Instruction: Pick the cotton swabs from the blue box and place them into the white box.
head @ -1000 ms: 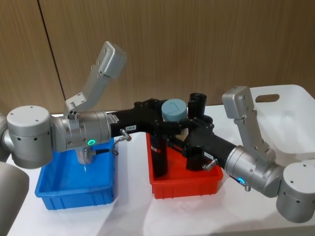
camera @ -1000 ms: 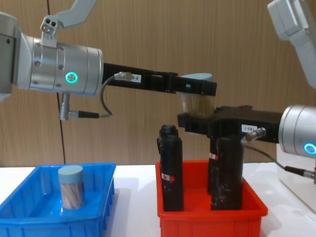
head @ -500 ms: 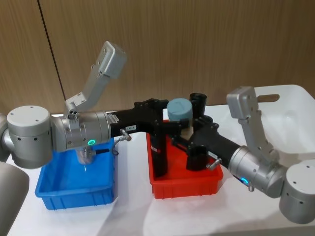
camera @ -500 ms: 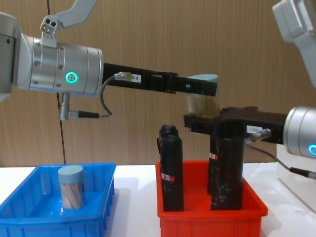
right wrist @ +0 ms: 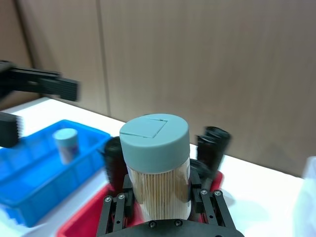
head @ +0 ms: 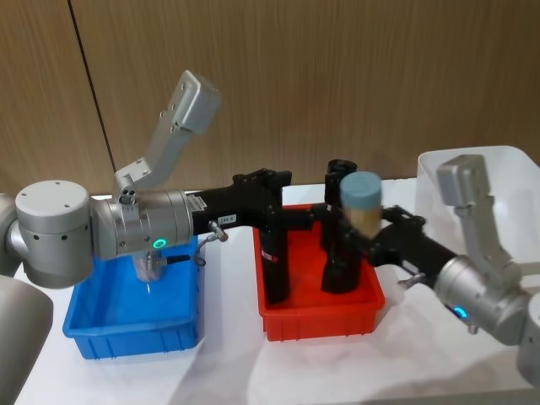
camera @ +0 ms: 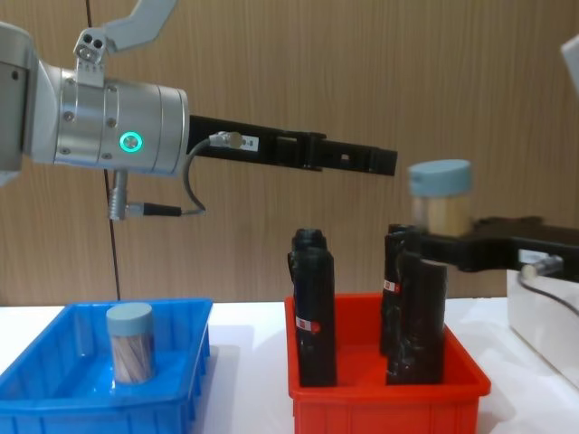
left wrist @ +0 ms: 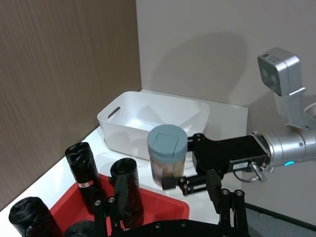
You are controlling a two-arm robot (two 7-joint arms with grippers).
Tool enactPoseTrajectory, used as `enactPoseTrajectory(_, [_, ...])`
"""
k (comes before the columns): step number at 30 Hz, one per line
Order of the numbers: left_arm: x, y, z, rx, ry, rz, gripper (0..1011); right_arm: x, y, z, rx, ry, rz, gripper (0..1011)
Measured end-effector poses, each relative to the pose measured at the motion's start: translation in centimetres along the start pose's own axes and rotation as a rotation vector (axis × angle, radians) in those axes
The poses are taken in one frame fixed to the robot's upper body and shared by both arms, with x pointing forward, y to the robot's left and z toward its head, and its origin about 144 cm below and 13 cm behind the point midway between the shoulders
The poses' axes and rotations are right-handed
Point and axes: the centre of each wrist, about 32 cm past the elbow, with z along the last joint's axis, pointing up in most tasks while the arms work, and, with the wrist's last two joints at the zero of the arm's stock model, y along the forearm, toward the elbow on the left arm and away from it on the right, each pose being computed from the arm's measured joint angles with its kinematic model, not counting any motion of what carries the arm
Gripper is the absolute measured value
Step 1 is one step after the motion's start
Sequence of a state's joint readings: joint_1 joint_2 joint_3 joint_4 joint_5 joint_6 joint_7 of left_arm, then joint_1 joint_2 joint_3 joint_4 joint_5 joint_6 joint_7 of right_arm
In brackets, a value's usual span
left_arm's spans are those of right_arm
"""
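White counter (head: 228, 363) across the bottom of the head view, three containers on it. Far right, upper corner: the plain white rectangular plastic box (head: 502, 173), nothing showing inside it. Lower left, the shallow bright blue plastic bin (head: 126, 337), and in it one small clear tub of cotton swabs with a grey-blue lid (camera: 130, 342), standing upright. Centre, the red plastic bin (head: 321, 321), packed with tall black rolls (camera: 313, 307), all on end.

Over to the arms. The left pincer (camera: 380, 162) hangs above the red bin at mid-frame in the chest view, fingers spread wide, nothing between them. The right pincer (right wrist: 159, 197) is clamped on a second clear swab tub (head: 361, 201), upright, lid on top, held in the air over the red bin's right end, short of the white box.
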State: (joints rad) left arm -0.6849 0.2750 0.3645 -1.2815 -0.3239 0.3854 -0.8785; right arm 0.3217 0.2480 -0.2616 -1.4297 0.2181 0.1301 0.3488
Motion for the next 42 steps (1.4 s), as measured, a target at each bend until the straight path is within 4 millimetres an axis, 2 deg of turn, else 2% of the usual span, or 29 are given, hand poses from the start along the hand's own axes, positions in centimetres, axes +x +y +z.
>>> enactPoseTrajectory(26, [0.0,0.0,0.0,0.000,0.000,0.000,1004,8.1,-3.4,-1.4,-0.046,-0.038,-0.367,649])
enactPoseTrajectory(39, [0.0,0.0,0.0,0.000,0.000,0.000,1004,10.6,-4.1,-2.0,-0.063,-0.041,-0.462,649])
enactPoseTrajectory(42, [0.0,0.0,0.0,0.000,0.000,0.000,1004,11.0,-4.3,-2.1,-0.063,-0.039,-0.477,707])
